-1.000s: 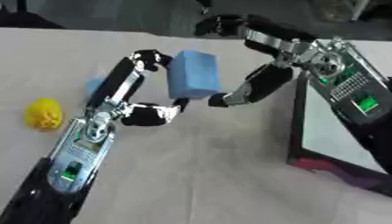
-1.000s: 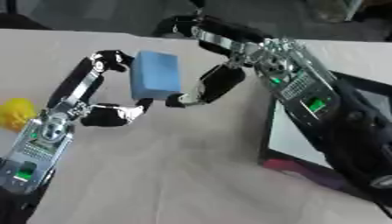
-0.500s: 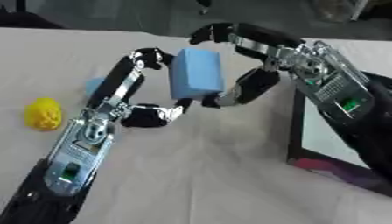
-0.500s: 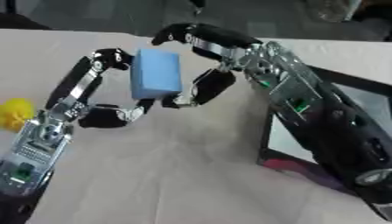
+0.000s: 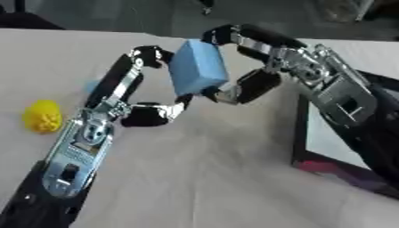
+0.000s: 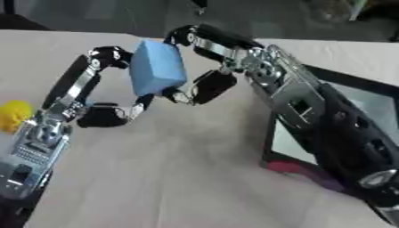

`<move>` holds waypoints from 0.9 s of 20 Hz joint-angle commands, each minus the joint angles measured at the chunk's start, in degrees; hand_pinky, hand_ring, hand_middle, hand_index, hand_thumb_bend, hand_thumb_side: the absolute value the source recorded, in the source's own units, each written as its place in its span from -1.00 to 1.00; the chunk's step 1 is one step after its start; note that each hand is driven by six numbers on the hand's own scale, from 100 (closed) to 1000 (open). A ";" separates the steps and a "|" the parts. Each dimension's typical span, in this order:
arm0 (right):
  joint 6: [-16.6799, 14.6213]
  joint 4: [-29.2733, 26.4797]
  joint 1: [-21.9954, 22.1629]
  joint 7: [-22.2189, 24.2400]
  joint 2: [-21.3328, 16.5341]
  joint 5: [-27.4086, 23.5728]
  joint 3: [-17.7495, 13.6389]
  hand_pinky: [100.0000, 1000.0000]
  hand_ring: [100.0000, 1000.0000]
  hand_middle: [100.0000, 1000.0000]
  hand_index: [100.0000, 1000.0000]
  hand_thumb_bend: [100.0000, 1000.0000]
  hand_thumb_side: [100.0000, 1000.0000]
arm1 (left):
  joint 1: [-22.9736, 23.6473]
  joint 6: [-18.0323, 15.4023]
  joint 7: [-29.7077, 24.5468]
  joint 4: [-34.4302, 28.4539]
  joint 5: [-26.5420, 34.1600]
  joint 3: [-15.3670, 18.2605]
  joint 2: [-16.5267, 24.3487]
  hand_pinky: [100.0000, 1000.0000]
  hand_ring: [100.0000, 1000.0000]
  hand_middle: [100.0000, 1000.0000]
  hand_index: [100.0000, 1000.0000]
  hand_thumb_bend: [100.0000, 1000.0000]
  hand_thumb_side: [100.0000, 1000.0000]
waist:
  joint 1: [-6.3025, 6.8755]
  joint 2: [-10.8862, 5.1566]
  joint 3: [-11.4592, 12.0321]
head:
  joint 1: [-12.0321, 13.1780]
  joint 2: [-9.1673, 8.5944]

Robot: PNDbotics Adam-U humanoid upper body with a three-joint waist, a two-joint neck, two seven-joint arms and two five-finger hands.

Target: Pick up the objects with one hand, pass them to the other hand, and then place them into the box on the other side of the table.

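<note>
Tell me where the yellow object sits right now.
The yellow object lies on the table at the left edge of the left eye view, just left of the left hand's forearm and apart from the blue block.

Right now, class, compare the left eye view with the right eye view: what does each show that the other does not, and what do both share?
Only the left eye view shows a small pale blue thing on the table behind the left arm, and the whole yellow object. Only the right eye view shows more of the box with its white inside. Both show the blue block held between the left robot hand and the right robot hand.
</note>
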 commanded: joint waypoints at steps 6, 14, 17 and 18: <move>3.15 -1.42 -1.04 0.01 -1.05 -6.04 -1.02 0.85 0.86 0.17 0.17 -1.00 -1.00 | -0.64 -0.05 -0.20 -0.45 -0.23 -0.52 -0.22 0.51 0.54 0.15 0.00 -1.00 -0.89 | -0.49 -1.00 -0.13 | -0.04 -0.63; 4.51 -1.90 -0.79 0.44 -2.04 -6.93 -1.73 0.84 0.83 0.14 0.14 -1.00 -1.00 | -0.22 2.82 1.52 0.43 -2.10 -0.05 0.23 0.59 0.63 0.40 0.59 -0.74 -0.30 | -0.27 -1.15 -0.55 | -0.10 -0.33; 4.90 -2.04 -0.39 0.22 -2.54 -7.32 -2.05 0.84 0.83 0.14 0.14 -1.00 -1.00 | -0.06 4.29 2.87 0.59 -2.98 0.16 0.40 0.59 0.64 0.41 0.64 -0.47 -0.09 | -0.14 -1.27 -0.88 | -0.01 -0.17; 5.01 -2.15 -0.23 0.18 -2.80 -7.49 -2.16 0.84 0.83 0.14 0.14 -1.00 -1.00 | 0.03 4.73 3.19 0.72 -3.19 0.23 0.55 0.60 0.64 0.41 0.65 -0.41 -0.04 | -0.08 -1.34 -1.03 | 0.06 -0.12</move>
